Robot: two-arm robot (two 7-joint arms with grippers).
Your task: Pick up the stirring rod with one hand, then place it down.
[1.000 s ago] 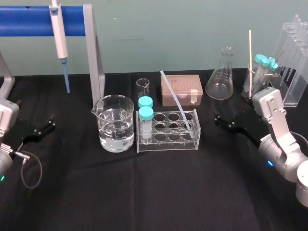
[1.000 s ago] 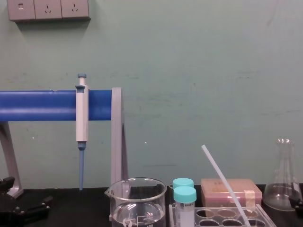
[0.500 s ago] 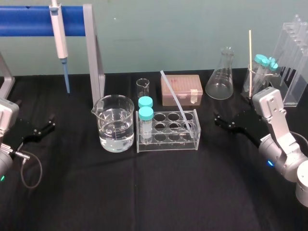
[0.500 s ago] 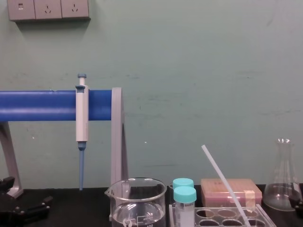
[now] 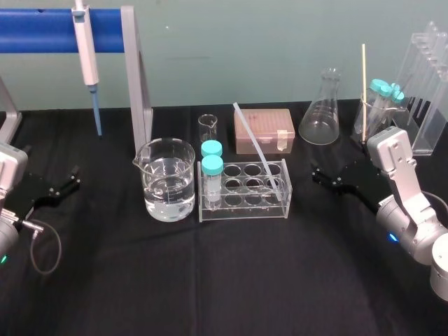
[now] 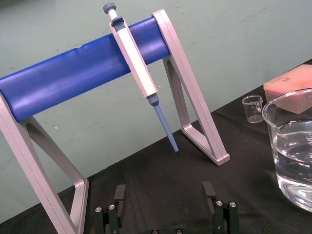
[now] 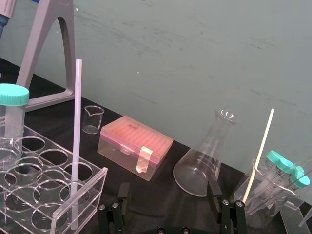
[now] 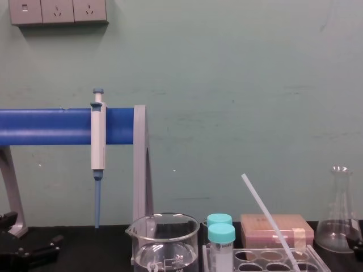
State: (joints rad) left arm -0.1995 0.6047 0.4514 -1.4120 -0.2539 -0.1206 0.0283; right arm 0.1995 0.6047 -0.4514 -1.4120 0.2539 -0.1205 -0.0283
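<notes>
The stirring rod [image 5: 253,143] is a thin translucent whitish stick that leans in a back-right hole of the clear tube rack [image 5: 243,203], its top tilted toward the back left. It also appears in the right wrist view [image 7: 76,141] and the chest view [image 8: 266,212]. My right gripper [image 5: 329,175] hovers low over the black table to the right of the rack, open and empty; its fingers [image 7: 124,192] point at the pink box and flask. My left gripper [image 5: 66,183] rests at the far left, open, facing the pipette stand [image 6: 195,131].
A beaker of water [image 5: 168,178] stands left of the rack, with two teal-capped tubes [image 5: 212,168] in the rack's left end. Behind are a small beaker [image 5: 208,127], a pink box [image 5: 264,129] and a flask [image 5: 320,112]. A blue-tipped pipette [image 5: 87,49] hangs on the stand.
</notes>
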